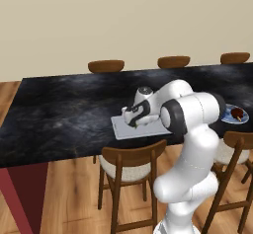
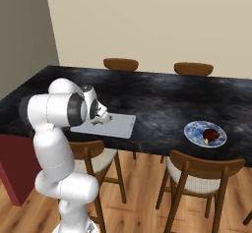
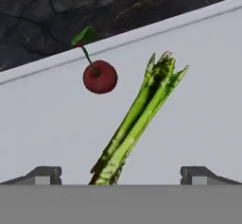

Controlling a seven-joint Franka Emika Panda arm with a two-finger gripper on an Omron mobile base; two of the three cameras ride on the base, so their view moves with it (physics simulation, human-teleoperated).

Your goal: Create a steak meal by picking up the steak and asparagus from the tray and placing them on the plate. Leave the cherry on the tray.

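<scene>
Gripper (image 3: 121, 173) low over the tray (image 3: 198, 95), jaws spread wide, the asparagus (image 3: 139, 121) lying between them, ungrasped. The cherry (image 3: 99, 76) sits just beside its tip. Far right, the steak (image 2: 210, 134) rests on the plate (image 2: 197, 130).

Base cams behind arm, L+R, share tray (image 1: 129, 129); hand cam close, looking down.

The white Franka arm with dark joints folds forward and down, wrist bent low. Its 2-finger gripper (image 3: 121, 173) points downward, both dark fingertips (image 3: 45, 175) spread wide apart, holding nothing.
</scene>
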